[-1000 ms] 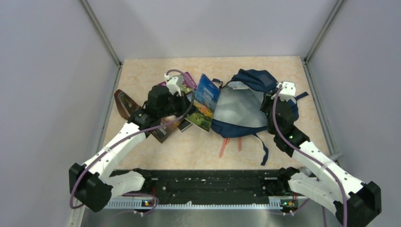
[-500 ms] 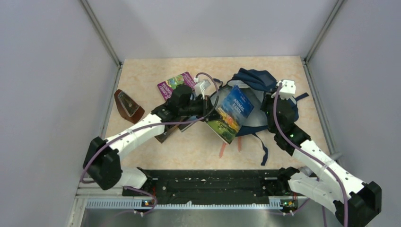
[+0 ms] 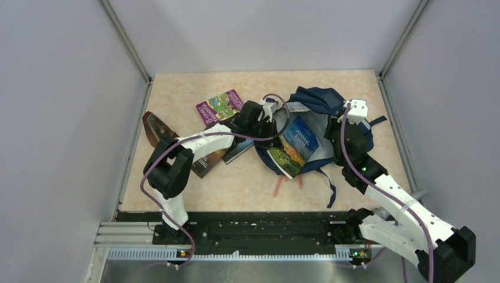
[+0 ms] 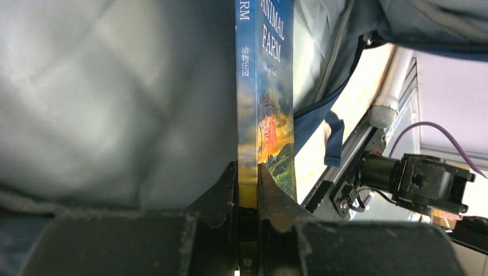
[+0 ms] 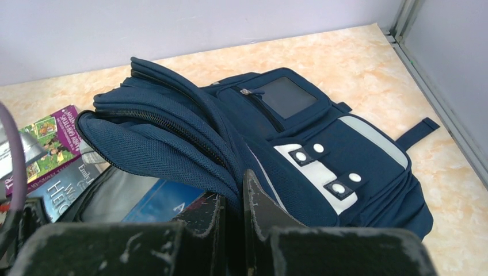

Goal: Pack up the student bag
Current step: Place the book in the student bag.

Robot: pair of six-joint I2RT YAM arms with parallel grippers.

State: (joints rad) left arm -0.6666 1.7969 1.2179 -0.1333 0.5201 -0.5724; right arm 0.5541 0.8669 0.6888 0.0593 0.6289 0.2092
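1. My left claw (image 4: 247, 172) is clamped on the bottom of the spine of the Animal Farm book (image 4: 266, 86). The fingers are nearly together, with only the book's thickness between them.
2. My right claw (image 5: 233, 202) is pinched closed on the edge of the upper flap of the student bag (image 5: 322, 132), holding its mouth open.
3. The bag lies toward the far right of the table (image 3: 236, 183). Its pocket side faces up and away, and its grey lining (image 4: 115, 98) is open toward my left arm.
4. A second ago the book stood left of the bag, above the loose books. Half a second ago it reached the mouth. Now my left arm has stretched across, and the book lies over the lining with its far end under the raised flap.
5. I judge the book to be partway in but not yet delivered, since I have not let go of it. It probably needs to slide deeper before I release.
6. A purple book (image 3: 220, 105) and a dark book (image 3: 203, 162) lie outside the bag, so the packing looks far from finished.
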